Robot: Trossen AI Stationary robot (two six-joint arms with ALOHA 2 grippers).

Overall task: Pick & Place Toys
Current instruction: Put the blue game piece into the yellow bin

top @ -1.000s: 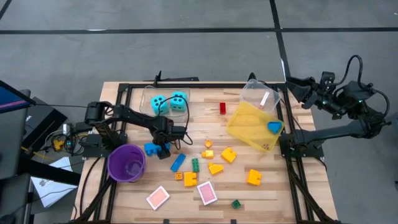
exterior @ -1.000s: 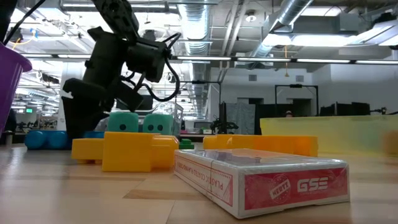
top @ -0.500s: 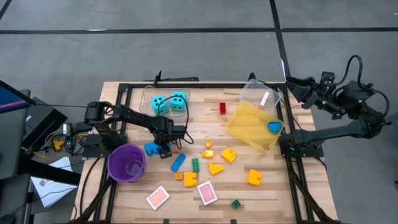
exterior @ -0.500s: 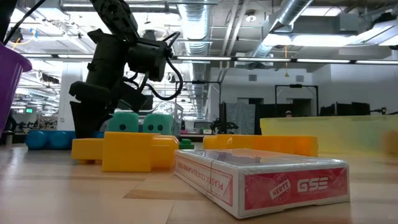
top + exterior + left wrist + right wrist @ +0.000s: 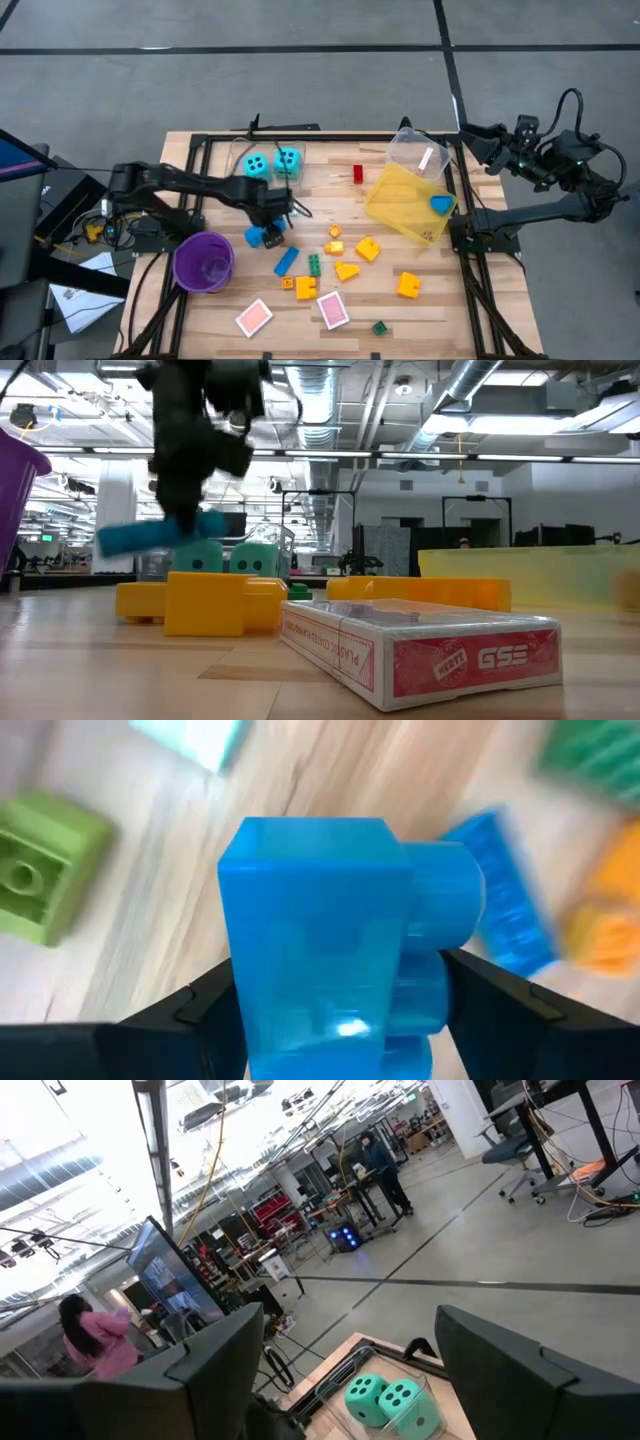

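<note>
My left gripper point(image 5: 266, 234) is shut on a blue brick point(image 5: 330, 920) above the table's left middle, right of the purple cup point(image 5: 204, 262). The low view shows the brick point(image 5: 160, 535) off the wood. Two cyan dice point(image 5: 272, 162) sit at the far left. Yellow, orange, green and blue bricks point(image 5: 340, 255) lie scattered mid-table. A red brick point(image 5: 358, 173) lies farther back. Two pink cards point(image 5: 333, 310) lie flat near the front edge. My right gripper point(image 5: 478, 140) is open and empty, raised beyond the table's far right corner. My left gripper pinches the blue brick by two opposite side faces point(image 5: 245, 1010), one dark finger point(image 5: 190, 1020) on each side. The fingers come from above, pointing down. The brick hangs about level below the gripper, clear of the table point(image 5: 150, 538).
A yellow bin point(image 5: 408, 205) lies tipped at the right with a blue piece point(image 5: 441, 204) in it, and a clear container point(image 5: 420, 155) sits behind it. A black frame point(image 5: 200, 150) runs along the table's edges. Bare wood lies at the front right.
My left gripper has risen from the table and gone a little toward the right edge, taking the blue brick with it. The brick, which lay on the wood beside the purple cup, is now lifted clear.
</note>
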